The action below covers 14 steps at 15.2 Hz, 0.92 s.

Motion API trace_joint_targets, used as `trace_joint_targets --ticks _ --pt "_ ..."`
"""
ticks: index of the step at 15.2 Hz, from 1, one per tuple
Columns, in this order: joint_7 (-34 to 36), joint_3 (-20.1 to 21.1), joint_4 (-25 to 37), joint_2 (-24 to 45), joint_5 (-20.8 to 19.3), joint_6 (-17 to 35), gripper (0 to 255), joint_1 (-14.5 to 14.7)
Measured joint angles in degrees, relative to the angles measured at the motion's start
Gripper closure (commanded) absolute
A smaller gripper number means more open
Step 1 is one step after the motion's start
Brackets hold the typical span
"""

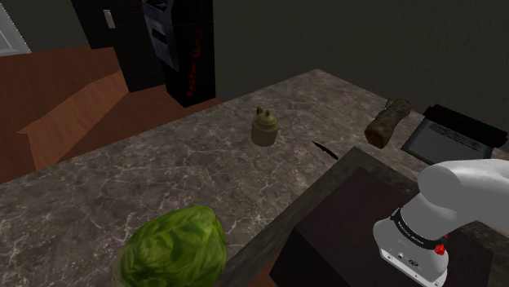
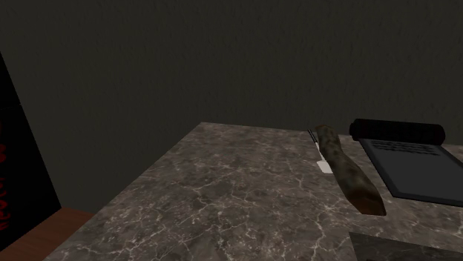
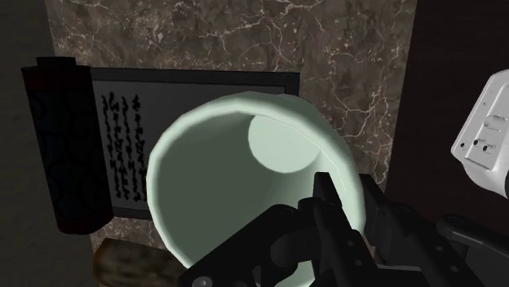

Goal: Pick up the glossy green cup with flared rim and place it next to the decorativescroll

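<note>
A pale green cup [image 3: 236, 179] with a wide flared rim is seen from above, its mouth open toward the wrist camera. My gripper [image 3: 348, 194] is shut on its wall, one finger inside the rim and the other outside. Under the cup lies the dark decorative scroll [image 3: 122, 147], partly unrolled, with lines of script on its sheet and a black roll at one end. The scroll [image 1: 453, 137] lies flat on the marble counter at the shoulder view's far right. It is also the scroll [image 2: 415, 159] at the second exterior view's right.
A brown mottled loaf-like thing [image 1: 387, 122] lies just beside the scroll. On the marble counter [image 1: 163, 171] stand a small tan jug [image 1: 263, 128], a dark knife [image 1: 325, 150] and a large green cabbage [image 1: 175, 249]. The dark stand [image 1: 359, 220] sits at the lower right.
</note>
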Motion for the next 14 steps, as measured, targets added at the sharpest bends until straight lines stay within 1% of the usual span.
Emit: trace_joint_targets --ticks 2,4,14 --pt "-1.96 -1.54 0.44 -0.85 -1.64 -0.28 255 -0.61" --pt "-2.43 -2.48 -0.45 -1.59 -2.60 0.18 255 -1.03" --pt "-1.89 -6.76 -8.03 -5.48 -6.80 4.20 255 -3.27"
